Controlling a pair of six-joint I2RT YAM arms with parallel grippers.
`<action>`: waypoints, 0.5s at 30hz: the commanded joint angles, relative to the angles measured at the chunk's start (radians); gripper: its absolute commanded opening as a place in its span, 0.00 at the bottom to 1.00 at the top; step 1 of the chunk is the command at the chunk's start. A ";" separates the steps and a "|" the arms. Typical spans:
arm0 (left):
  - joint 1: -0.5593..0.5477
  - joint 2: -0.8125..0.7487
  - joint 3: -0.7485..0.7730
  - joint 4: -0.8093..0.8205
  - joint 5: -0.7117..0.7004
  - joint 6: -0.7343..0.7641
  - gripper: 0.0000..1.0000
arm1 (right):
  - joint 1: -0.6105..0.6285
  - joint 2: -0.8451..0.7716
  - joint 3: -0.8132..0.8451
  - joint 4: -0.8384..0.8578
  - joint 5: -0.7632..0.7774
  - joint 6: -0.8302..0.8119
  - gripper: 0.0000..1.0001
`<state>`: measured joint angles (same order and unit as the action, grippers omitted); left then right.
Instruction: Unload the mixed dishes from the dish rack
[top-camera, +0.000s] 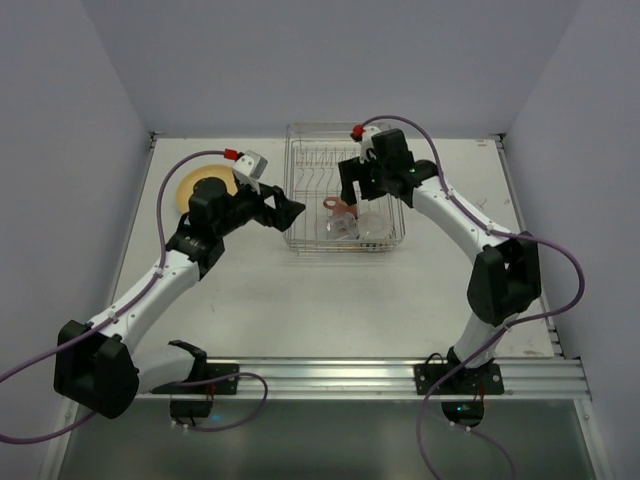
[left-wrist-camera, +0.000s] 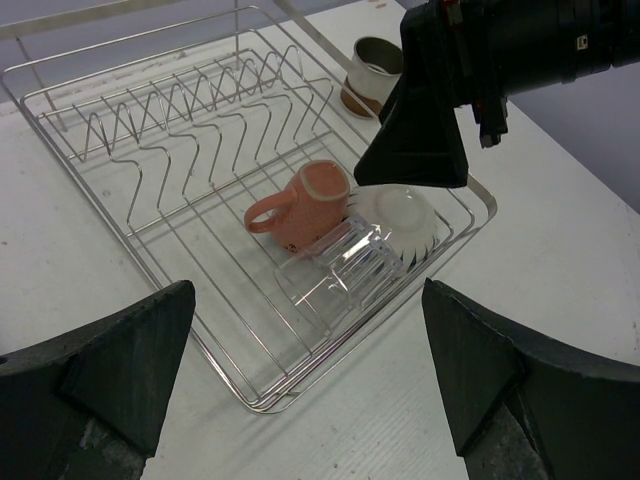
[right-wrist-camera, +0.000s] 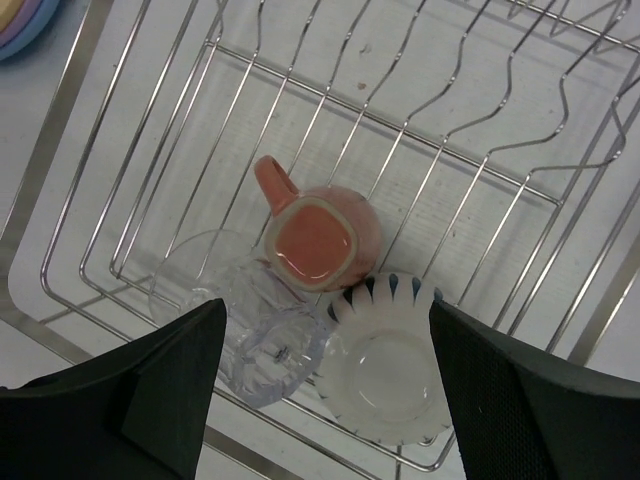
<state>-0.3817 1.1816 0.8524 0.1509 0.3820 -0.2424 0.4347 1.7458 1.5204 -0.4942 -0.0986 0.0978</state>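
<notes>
Wide open and empty, the right gripper (right-wrist-camera: 328, 340) hangs over the dish rack's (left-wrist-camera: 135, 250) near end, apparently poised to pick among the pink mug (right-wrist-camera: 320, 240), white cup (right-wrist-camera: 385, 350) and clear glass (right-wrist-camera: 260, 330). The left gripper (left-wrist-camera: 308, 300), also spread and empty, hovers just left of the rack, seemingly out of the way.

Pink mug (right-wrist-camera: 320, 235), clear glass (right-wrist-camera: 262, 340), white cup (right-wrist-camera: 388, 360) bunched in dish rack (left-wrist-camera: 180, 200) corner, bare wire floor alongside, plate prongs (left-wrist-camera: 190, 110) lining far side, right gripper (top-camera: 355, 195) directly overhead
</notes>
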 joint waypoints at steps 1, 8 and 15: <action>0.004 -0.019 -0.010 0.041 0.014 0.005 1.00 | 0.027 0.023 0.012 0.060 -0.010 -0.072 0.84; 0.004 -0.017 -0.012 0.045 0.017 0.003 1.00 | 0.053 0.103 0.052 0.051 0.036 -0.127 0.82; 0.004 -0.017 -0.012 0.045 0.018 0.003 1.00 | 0.056 0.167 0.060 0.063 0.033 -0.129 0.81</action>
<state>-0.3817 1.1816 0.8520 0.1528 0.3889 -0.2424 0.4862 1.9057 1.5326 -0.4633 -0.0708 -0.0055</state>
